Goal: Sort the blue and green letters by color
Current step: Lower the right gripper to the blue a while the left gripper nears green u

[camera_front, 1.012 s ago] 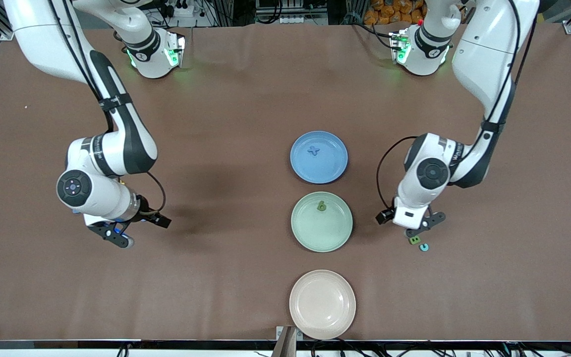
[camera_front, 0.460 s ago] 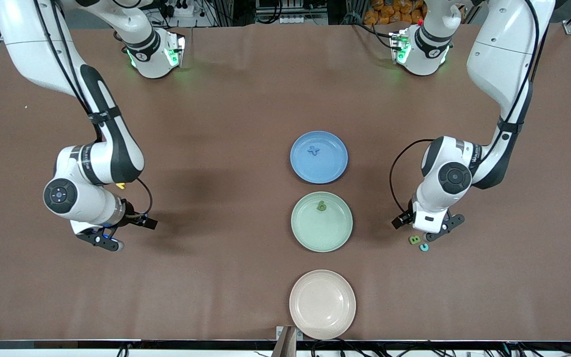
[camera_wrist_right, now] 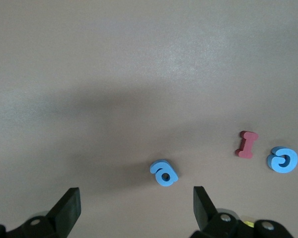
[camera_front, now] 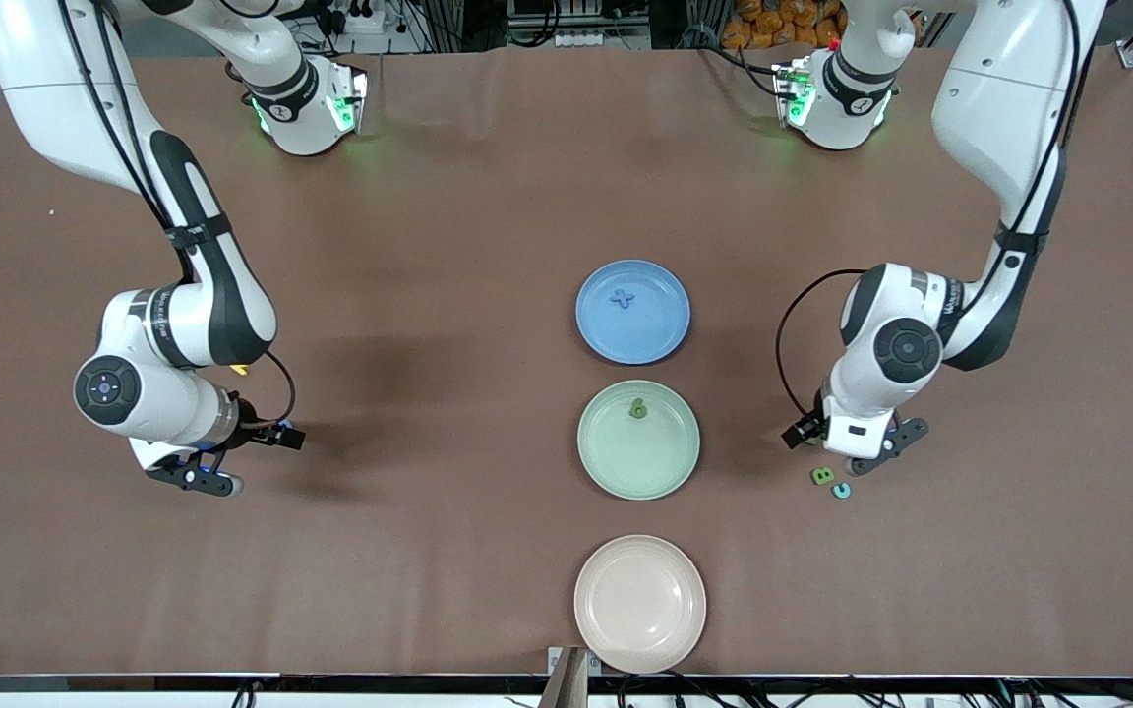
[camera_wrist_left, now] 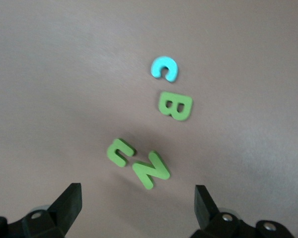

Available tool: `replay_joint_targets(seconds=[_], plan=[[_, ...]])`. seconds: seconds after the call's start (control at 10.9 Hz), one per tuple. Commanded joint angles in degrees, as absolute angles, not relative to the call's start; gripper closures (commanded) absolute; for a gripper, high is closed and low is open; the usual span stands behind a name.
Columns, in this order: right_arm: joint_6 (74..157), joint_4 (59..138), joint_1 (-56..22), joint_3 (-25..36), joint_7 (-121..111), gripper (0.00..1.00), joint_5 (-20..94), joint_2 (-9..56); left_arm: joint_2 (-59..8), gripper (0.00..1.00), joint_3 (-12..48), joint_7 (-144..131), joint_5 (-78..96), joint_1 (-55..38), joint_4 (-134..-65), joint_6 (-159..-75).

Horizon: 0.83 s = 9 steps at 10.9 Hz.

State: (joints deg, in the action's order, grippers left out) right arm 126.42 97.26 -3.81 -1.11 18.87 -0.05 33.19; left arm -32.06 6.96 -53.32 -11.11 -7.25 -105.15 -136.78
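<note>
Only wrist-visible: green N (camera_wrist_left: 150,170), red I (camera_wrist_right: 246,144).

**Both arms swing outward**

The right pincer (camera_front: 195,479) slides toward its own end of the surface, uncovering a yellow letter (camera_front: 240,370). The left pincer (camera_front: 871,458) drifts off toward its end too, clearing the green B (camera_front: 822,476), prongs spread wide.

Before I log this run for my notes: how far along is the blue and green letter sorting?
Done: one blue letter lies in the blue plate, one green letter in the green plate. In hand: nothing; the left gripper hangs open over the green C and N, the right gripper open over a blue a. Left: those, the green B and two more blue letters.
</note>
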Motion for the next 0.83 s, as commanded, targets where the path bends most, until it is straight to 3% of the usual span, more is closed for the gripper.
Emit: replay_joint_targets(seconds=[0.0, 0.74], plan=[[126.65, 98.09, -2.64, -2.02, 17.14, 0.00, -0.97, 32.61, -29.27, 0.00, 6.86, -61.95, -12.56, -6.86, -107.05, -135.70], [126.83, 98.09, -2.64, -2.11, 16.96, 0.00, -0.97, 32.61, -29.79, 0.00, 6.86, -61.88, -16.34, -6.42, -111.36, -142.64]])
